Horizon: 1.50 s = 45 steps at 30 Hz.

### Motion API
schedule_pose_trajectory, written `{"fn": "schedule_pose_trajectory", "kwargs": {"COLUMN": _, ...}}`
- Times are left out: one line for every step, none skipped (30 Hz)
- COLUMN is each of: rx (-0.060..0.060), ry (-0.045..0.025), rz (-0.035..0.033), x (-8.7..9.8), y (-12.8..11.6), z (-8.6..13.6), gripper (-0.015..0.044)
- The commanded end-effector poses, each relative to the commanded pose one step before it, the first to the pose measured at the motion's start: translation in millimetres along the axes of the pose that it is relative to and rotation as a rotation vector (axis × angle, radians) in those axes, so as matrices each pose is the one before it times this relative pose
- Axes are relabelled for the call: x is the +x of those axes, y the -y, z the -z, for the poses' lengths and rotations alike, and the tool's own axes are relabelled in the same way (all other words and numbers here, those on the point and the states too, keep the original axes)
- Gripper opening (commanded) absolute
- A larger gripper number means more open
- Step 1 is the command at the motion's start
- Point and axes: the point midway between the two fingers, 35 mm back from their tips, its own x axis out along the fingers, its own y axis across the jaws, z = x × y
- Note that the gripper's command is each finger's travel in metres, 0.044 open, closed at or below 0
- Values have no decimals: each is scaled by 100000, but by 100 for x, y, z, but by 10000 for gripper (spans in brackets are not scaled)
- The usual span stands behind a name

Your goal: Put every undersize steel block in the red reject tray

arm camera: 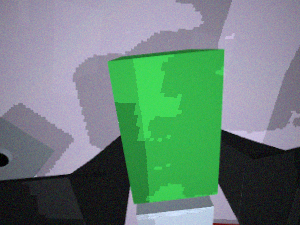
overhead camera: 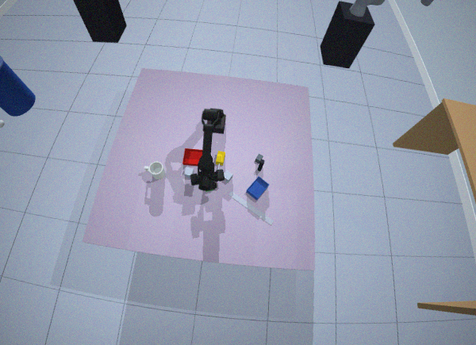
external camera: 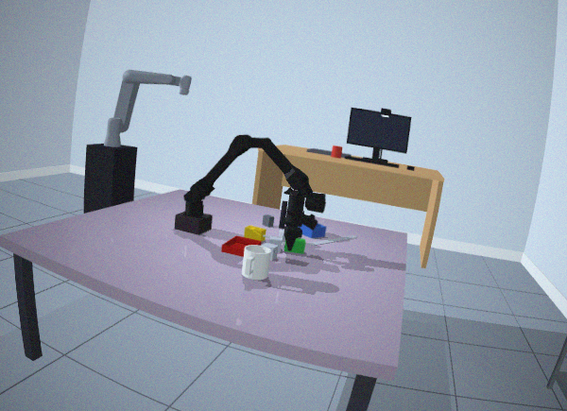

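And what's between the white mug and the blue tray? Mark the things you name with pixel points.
The gripper (overhead camera: 207, 182) (external camera: 291, 243) (arm camera: 164, 132), holding the green gauge (overhead camera: 209, 190) (external camera: 296, 246) (arm camera: 172, 125), with a pale block (overhead camera: 189, 172) (overhead camera: 228, 176) (external camera: 270, 250) (arm camera: 25, 145) on each side, in the top view.

Passage: a gap between the white ceramic mug (overhead camera: 157, 171) (external camera: 259, 265) and the pale steel block (overhead camera: 189, 173) (external camera: 271, 251) near the open red tray (overhead camera: 192, 157) (external camera: 236, 246).
Obstacles: yellow block-shaped piece (overhead camera: 220, 158) (external camera: 254, 232), beside the arm; open blue tray (overhead camera: 257, 189) (external camera: 315, 231), near the long pale strip (overhead camera: 251, 208) (external camera: 335, 241); second steel block (overhead camera: 228, 177) (arm camera: 25, 150), beside the pincer (overhead camera: 207, 188) (external camera: 291, 244) (arm camera: 164, 132).

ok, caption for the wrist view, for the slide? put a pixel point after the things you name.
Green GO gauge (external camera: 297, 246) (arm camera: 172, 127) held in the gripper (external camera: 291, 241) (arm camera: 164, 132), a bored steel block (arm camera: 25, 152) at left.
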Motion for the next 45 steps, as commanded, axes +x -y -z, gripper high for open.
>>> {"fn": "schedule_pose_trajectory", "kwargs": {"rx": 372, "ry": 1339, "rz": 263, "x": -329, "y": 50, "z": -613, "gripper": 0}}
{"fn": "schedule_pose_trajectory", "kwargs": {"rx": 0, "ry": 7, "rz": 0, "x": 3, "y": -1, "z": -37, "gripper": 0}}
{"fn": "schedule_pose_trajectory", "kwargs": {"rx": 0, "ry": 2, "rz": 0, "x": 1, "y": 0, "z": -12, "gripper": 0}}
{"fn": "schedule_pose_trajectory", "kwargs": {"rx": 0, "ry": 0, "rz": 0, "x": 0, "y": 0, "z": 0, "gripper": 0}}
{"fn": "schedule_pose_trajectory", "kwargs": {"rx": 0, "ry": 0, "rz": 0, "x": 0, "y": 0, "z": 0, "gripper": 0}}
{"fn": "schedule_pose_trajectory", "kwargs": {"rx": 0, "ry": 0, "rz": 0, "x": 0, "y": 0, "z": 0, "gripper": 0}}
{"fn": "schedule_pose_trajectory", "kwargs": {"rx": 0, "ry": 0, "rz": 0, "x": 0, "y": 0, "z": 0, "gripper": 0}}
{"fn": "schedule_pose_trajectory", "kwargs": {"rx": 0, "ry": 0, "rz": 0, "x": 0, "y": 0, "z": 0, "gripper": 0}}
{"fn": "schedule_pose_trajectory", "kwargs": {"rx": 0, "ry": 1, "rz": 0, "x": 1, "y": -1, "z": -13, "gripper": 0}}
{"fn": "schedule_pose_trajectory", "kwargs": {"rx": 0, "ry": 3, "rz": 0, "x": 2, "y": -2, "z": -26, "gripper": 0}}
{"fn": "schedule_pose_trajectory", "kwargs": {"rx": 0, "ry": 4, "rz": 0, "x": 4, "y": -3, "z": -41, "gripper": 0}}
{"fn": "schedule_pose_trajectory", "kwargs": {"rx": 0, "ry": 5, "rz": 0, "x": 5, "y": -4, "z": -50, "gripper": 0}}
{"fn": "schedule_pose_trajectory", "kwargs": {"rx": 0, "ry": 6, "rz": 0, "x": 6, "y": -5, "z": -60, "gripper": 0}}
{"fn": "schedule_pose_trajectory", "kwargs": {"rx": 0, "ry": 8, "rz": -1, "x": 7, "y": -6, "z": -71, "gripper": 0}}
{"fn": "schedule_pose_trajectory", "kwargs": {"rx": 0, "ry": 9, "rz": -1, "x": 8, "y": -7, "z": -82, "gripper": 0}}
{"fn": "schedule_pose_trajectory", "kwargs": {"rx": 0, "ry": 9, "rz": -1, "x": 9, "y": -8, "z": -87, "gripper": 0}}
{"fn": "schedule_pose_trajectory", "kwargs": {"rx": 0, "ry": 9, "rz": -1, "x": 9, "y": -8, "z": -89, "gripper": 0}}
{"fn": "schedule_pose_trajectory", "kwargs": {"rx": 0, "ry": 9, "rz": -1, "x": 9, "y": -8, "z": -88, "gripper": 0}}
{"fn": "schedule_pose_trajectory", "kwargs": {"rx": 0, "ry": 8, "rz": -1, "x": 8, "y": -7, "z": -71, "gripper": 0}}
{"fn": "schedule_pose_trajectory", "kwargs": {"rx": 0, "ry": 5, "rz": 0, "x": 5, "y": -4, "z": -43, "gripper": 0}}
{"fn": "schedule_pose_trajectory", "kwargs": {"rx": 0, "ry": 2, "rz": 0, "x": 2, "y": -1, "z": -14, "gripper": 0}}
{"fn": "schedule_pose_trajectory", "kwargs": {"rx": 0, "ry": 0, "rz": 0, "x": 0, "y": 0, "z": 0, "gripper": 0}}
{"fn": "schedule_pose_trajectory", "kwargs": {"rx": 0, "ry": 0, "rz": 0, "x": 0, "y": 0, "z": 0, "gripper": 0}}
{"fn": "schedule_pose_trajectory", "kwargs": {"rx": 0, "ry": 0, "rz": 0, "x": 0, "y": 0, "z": 0, "gripper": 0}}
{"fn": "schedule_pose_trajectory", "kwargs": {"rx": 0, "ry": 0, "rz": 0, "x": 0, "y": 0, "z": 0, "gripper": 0}}
{"fn": "schedule_pose_trajectory", "kwargs": {"rx": 0, "ry": 0, "rz": 0, "x": 0, "y": 0, "z": 0, "gripper": 0}}
{"fn": "schedule_pose_trajectory", "kwargs": {"rx": 0, "ry": 0, "rz": 0, "x": 0, "y": 0, "z": 0, "gripper": 0}}
{"fn": "schedule_pose_trajectory", "kwargs": {"rx": 0, "ry": 0, "rz": 0, "x": 0, "y": 0, "z": 0, "gripper": 0}}
{"fn": "schedule_pose_trajectory", "kwargs": {"rx": 0, "ry": 3, "rz": 0, "x": 0, "y": -1, "z": -13, "gripper": 0}}
{"fn": "schedule_pose_trajectory", "kwargs": {"rx": 0, "ry": 5, "rz": 0, "x": -1, "y": -2, "z": -27, "gripper": 0}}
{"fn": "schedule_pose_trajectory", "kwargs": {"rx": 0, "ry": 7, "rz": 0, "x": -1, "y": -3, "z": -37, "gripper": 0}}
{"fn": "schedule_pose_trajectory", "kwargs": {"rx": 0, "ry": 9, "rz": 0, "x": -1, "y": -4, "z": -47, "gripper": 0}}
{"fn": "schedule_pose_trajectory", "kwargs": {"rx": 0, "ry": 12, "rz": 0, "x": -2, "y": -5, "z": -59, "gripper": 0}}
{"fn": "schedule_pose_trajectory", "kwargs": {"rx": 0, "ry": 14, "rz": -1, "x": -2, "y": -6, "z": -72, "gripper": 0}}
{"fn": "schedule_pose_trajectory", "kwargs": {"rx": 1, "ry": 16, "rz": -1, "x": -2, "y": -7, "z": -83, "gripper": 0}}
{"fn": "schedule_pose_trajectory", "kwargs": {"rx": 1, "ry": 17, "rz": -1, "x": -2, "y": -8, "z": -86, "gripper": 0}}
{"fn": "schedule_pose_trajectory", "kwargs": {"rx": 1, "ry": 17, "rz": -1, "x": -2, "y": -8, "z": -87, "gripper": 0}}
{"fn": "schedule_pose_trajectory", "kwargs": {"rx": 1, "ry": 17, "rz": -1, "x": -2, "y": -8, "z": -86, "gripper": 0}}
{"fn": "schedule_pose_trajectory", "kwargs": {"rx": 0, "ry": 14, "rz": -1, "x": -1, "y": -7, "z": -71, "gripper": 0}}
{"fn": "schedule_pose_trajectory", "kwargs": {"rx": 0, "ry": 9, "rz": 0, "x": -1, "y": -4, "z": -43, "gripper": 0}}
{"fn": "schedule_pose_trajectory", "kwargs": {"rx": 0, "ry": 3, "rz": 0, "x": 0, "y": -1, "z": -14, "gripper": 0}}
{"fn": "schedule_pose_trajectory", "kwargs": {"rx": 0, "ry": 0, "rz": 0, "x": 0, "y": 0, "z": 0, "gripper": 0}}
{"fn": "schedule_pose_trajectory", "kwargs": {"rx": 0, "ry": 0, "rz": 0, "x": 0, "y": 0, "z": 0, "gripper": 0}}
{"fn": "schedule_pose_trajectory", "kwargs": {"rx": 0, "ry": 0, "rz": 0, "x": 0, "y": 0, "z": 0, "gripper": 0}}
{"fn": "schedule_pose_trajectory", "kwargs": {"rx": 0, "ry": 0, "rz": 0, "x": 0, "y": 0, "z": 0, "gripper": 0}}
